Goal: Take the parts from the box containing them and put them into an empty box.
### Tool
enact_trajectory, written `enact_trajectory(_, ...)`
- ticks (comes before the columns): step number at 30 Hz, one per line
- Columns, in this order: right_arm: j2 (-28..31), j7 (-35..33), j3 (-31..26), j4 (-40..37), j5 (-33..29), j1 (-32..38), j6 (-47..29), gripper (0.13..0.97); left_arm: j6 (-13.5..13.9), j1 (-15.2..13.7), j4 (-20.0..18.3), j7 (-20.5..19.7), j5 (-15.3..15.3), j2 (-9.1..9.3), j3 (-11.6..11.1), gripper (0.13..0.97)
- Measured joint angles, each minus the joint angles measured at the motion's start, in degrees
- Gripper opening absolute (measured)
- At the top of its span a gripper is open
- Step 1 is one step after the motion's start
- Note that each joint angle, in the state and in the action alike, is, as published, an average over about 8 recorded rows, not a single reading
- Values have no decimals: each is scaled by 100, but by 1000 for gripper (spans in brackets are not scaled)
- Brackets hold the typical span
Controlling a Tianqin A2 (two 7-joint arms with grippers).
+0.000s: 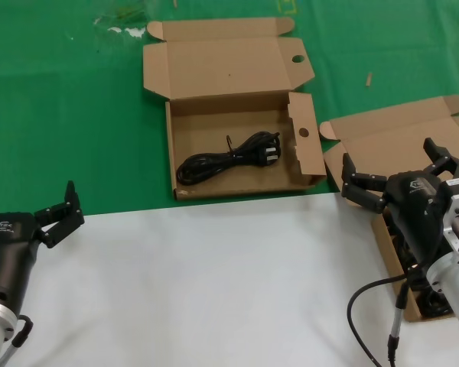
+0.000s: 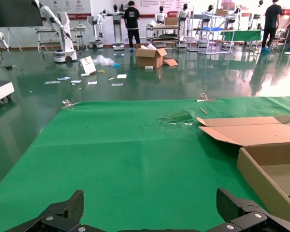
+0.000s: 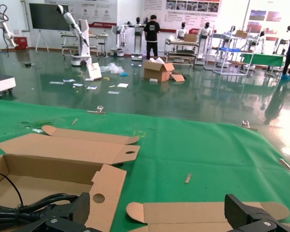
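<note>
The wide shallow box with round holes in its flaps (image 1: pixel 185 126) lies open at the middle back, and one looped black power cord (image 1: pixel 229 158) rests on its floor. At the right lies the box with the plain lid (image 1: pixel 394 138); my right arm hides most of its tray, with dark cord bundles (image 1: pixel 434 303) partly showing under it. My right gripper (image 1: pixel 394 167) hovers open and empty above this box's open lid. In the right wrist view the right gripper (image 3: pixel 159 212) frames the plain lid tab (image 3: pixel 137 211), with the cord (image 3: pixel 34 203) off to one side. My left gripper (image 1: pixel 61 214) waits open at the lower left.
A green cloth (image 1: pixel 61 115) covers the back of the table and a white sheet (image 1: pixel 214 283) the front. A plastic scrap (image 1: pixel 122 23) and a small stick (image 1: pixel 369 78) lie on the cloth. The left gripper (image 2: pixel 150 215) faces bare cloth beside the wide box's wall (image 2: pixel 261 179).
</note>
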Motion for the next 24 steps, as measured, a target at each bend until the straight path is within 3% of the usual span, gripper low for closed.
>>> enact_trajectory(24,0,0,0,0,0,0,0,966,0,0,0,0,0,0,0,966)
